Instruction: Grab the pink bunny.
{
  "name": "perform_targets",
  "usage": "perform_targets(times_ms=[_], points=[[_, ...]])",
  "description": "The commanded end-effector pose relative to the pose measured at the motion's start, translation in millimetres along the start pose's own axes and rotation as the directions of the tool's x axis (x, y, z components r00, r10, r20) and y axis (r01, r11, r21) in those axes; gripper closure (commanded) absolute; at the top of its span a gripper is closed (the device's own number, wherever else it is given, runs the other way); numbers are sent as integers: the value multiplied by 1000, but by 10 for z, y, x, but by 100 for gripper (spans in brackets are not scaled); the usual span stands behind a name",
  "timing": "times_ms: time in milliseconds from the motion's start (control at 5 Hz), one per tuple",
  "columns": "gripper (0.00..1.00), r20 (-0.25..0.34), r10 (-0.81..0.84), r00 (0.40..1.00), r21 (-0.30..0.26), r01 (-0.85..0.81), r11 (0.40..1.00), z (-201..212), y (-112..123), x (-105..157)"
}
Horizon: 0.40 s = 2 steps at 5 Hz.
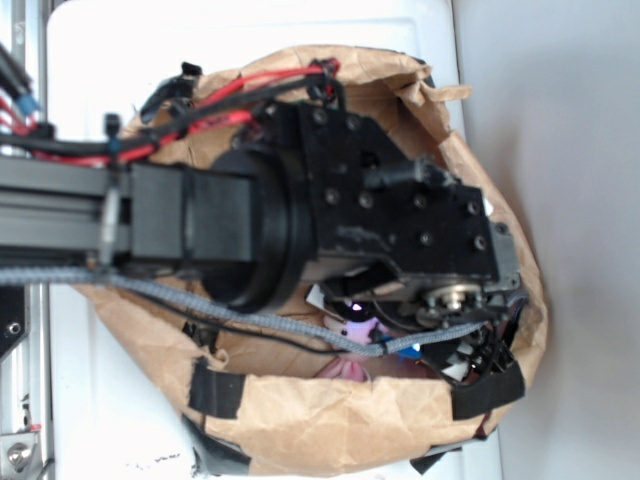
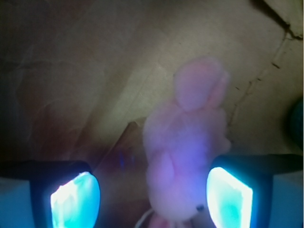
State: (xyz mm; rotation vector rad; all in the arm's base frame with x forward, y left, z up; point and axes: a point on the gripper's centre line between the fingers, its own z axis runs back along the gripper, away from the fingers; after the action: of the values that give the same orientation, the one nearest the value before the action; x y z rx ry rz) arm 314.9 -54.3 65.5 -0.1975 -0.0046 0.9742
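My claw is open wide inside the brown paper bag. My left finger glows with bare bag floor beside it. The pink bunny lies between my fingers, much closer to my right finger, just beside it.
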Motion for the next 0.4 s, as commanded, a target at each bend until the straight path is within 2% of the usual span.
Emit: perform_targets(times_ms=[0,200], points=[[0,89,-52,995,1,52,999,-2,6,62],[0,113,-80,990,44,76,996,-72,141,27]])
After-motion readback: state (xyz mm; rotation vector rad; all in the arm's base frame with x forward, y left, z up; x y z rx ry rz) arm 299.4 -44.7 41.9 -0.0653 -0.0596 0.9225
